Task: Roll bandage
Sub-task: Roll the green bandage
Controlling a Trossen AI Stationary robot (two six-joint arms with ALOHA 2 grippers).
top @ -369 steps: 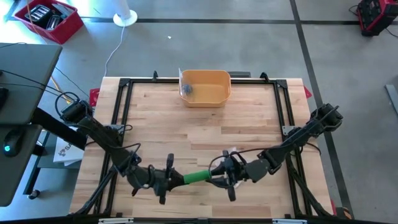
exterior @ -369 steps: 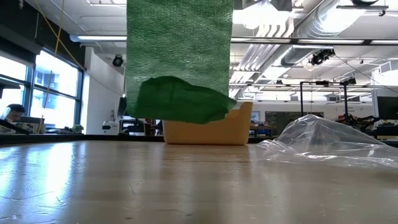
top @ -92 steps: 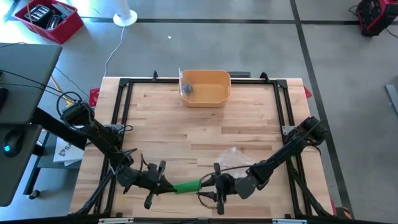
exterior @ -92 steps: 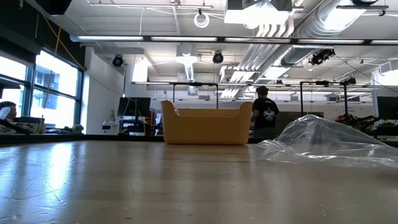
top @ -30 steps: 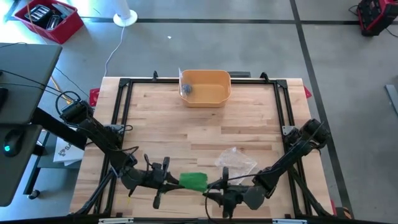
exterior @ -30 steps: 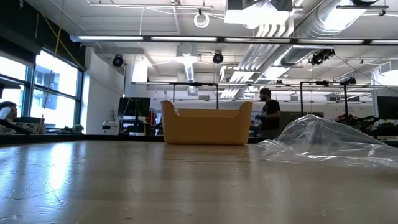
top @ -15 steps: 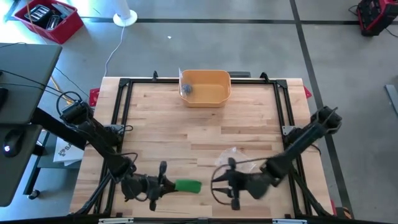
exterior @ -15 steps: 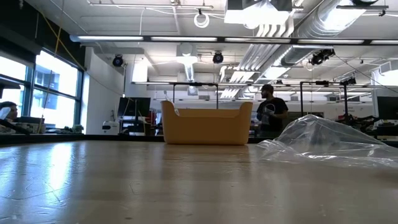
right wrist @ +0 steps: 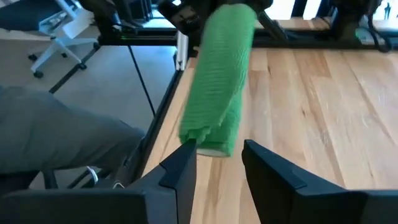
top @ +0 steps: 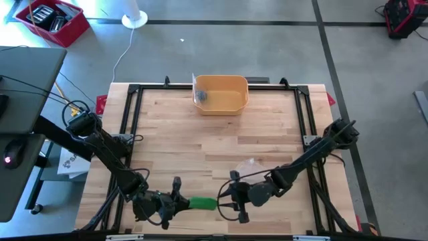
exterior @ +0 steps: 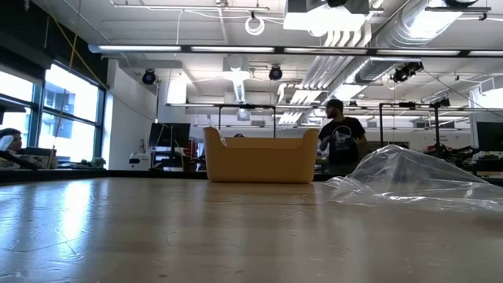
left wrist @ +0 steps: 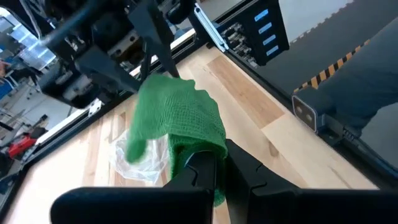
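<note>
Near the desk's front edge, your left gripper (top: 175, 203) is clamped on one end of the green bandage (top: 202, 203), a soft, light, floppy woven roll. Your right gripper (right wrist: 217, 163) stands open just off its free end; grip that end gently.

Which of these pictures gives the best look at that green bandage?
The right wrist view: the green bandage shows clearly as a roll just above the fingers. The left wrist view shows it pinched in the left gripper. The high view shows only a small green strip. The low view misses it.
</note>
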